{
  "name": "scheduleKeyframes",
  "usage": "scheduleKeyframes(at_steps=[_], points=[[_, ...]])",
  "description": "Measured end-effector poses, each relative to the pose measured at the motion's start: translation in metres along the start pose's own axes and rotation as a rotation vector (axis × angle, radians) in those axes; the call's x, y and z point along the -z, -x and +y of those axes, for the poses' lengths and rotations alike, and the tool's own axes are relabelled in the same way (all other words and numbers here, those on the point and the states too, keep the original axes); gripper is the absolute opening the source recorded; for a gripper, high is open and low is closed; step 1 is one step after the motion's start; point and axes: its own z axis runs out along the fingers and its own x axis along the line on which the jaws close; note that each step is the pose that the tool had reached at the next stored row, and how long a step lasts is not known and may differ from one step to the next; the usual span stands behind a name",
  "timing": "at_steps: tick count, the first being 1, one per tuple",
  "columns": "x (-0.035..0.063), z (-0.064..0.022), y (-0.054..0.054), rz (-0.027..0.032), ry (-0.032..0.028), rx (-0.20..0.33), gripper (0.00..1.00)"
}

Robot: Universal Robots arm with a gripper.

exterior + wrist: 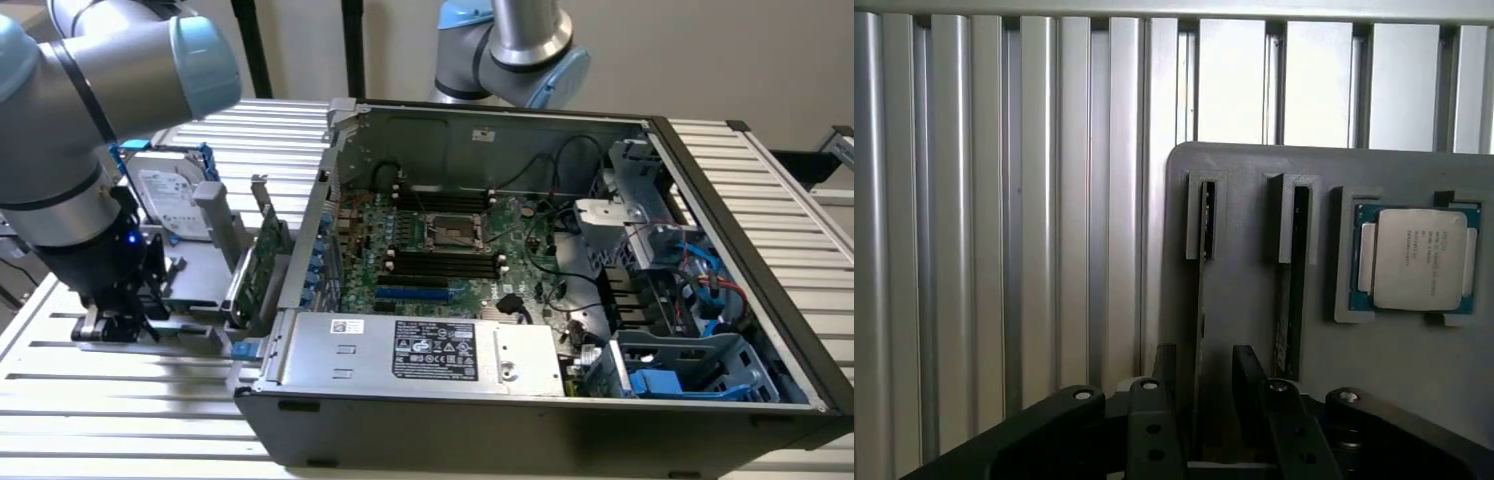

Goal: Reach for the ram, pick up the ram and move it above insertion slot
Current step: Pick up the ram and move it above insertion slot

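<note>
Slotted aluminium counter (120, 400) carries an open PC case (534, 430) and, on the exterior view's left, a grey parts holder (187, 290). Arm is down over that holder, with the hand (114, 325) low at its near end.

Wrist view: hand (1204, 352) is part open, dark fingers (1154, 400) one on each side of the ram (1200, 300). Ram stands on edge in its slot in the holder (1244, 170), running lengthwise between the fingers. There's a gap on both sides and I see no contact, so nothing is gripped and the ram is not lifted.

Same holder:
- second ram stick (1289, 290) sits in the parallel slot just beside the first, outside the fingers
- CPU (1419, 258) lies flat in its recess, further over on that side, lid up

Exterior view, around the holder:
- hard drive (171, 195) stands upright behind the hand
- expansion card (267, 270) stands on edge between holder and case wall

Inside the case:
- motherboard (454, 250) lies flat with the CPU socket (451, 230) near its middle
- black memory slots (447, 262) run just beside the socket, well apart from the hand
- power supply (414, 350) sits along the near wall
- cables and drive cage are on the exterior view's right

A second arm (514, 50) hangs at the back, above the case's rear wall.
</note>
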Motion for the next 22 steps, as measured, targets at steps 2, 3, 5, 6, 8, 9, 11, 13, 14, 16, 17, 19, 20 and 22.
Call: scheduleKeyframes(at_steps=[2,3,5,6,8,9,11,13,14,16,17,19,20,22], points=[[-0.001,0.0002,0.0,0.0001,0.0028,0.0,0.36],[-0.0016,0.0002,0.0,0.0,0.0039,0.0,0.36],[-0.0017,0.0002,0.0,0.0004,0.005,0.0,0.34],[-0.0017,0.0002,-0.0001,0.0005,0.005,0.0,0.28],[-0.0018,0.0001,-0.0001,0.0006,0.0048,0.0,0.16],[-0.0019,0.0001,0.0,0.0005,0.0049,0.0,0.16],[-0.0019,0.0001,0.0,0.0005,0.0048,0.0,0.13],[-0.0019,0.0001,0.0,0.0004,0.0048,-0.002,0.13],[-0.002,0.0002,0.0,0.0004,0.0048,-0.007,0.13],[-0.0022,0.0002,0.0,0.0001,0.0048,-0.028,0.13],[-0.0023,0.0002,0.0,0.0,0.0049,-0.043,0.13],[-0.0026,0.0002,0.0,-0.0004,0.0049,-0.073,0.13],[-0.0027,0.0002,0.0,-0.0005,0.0049,-0.078,0.13],[-0.0028,0.0001,0.0,-0.0006,0.0048,-0.078,0.13]])
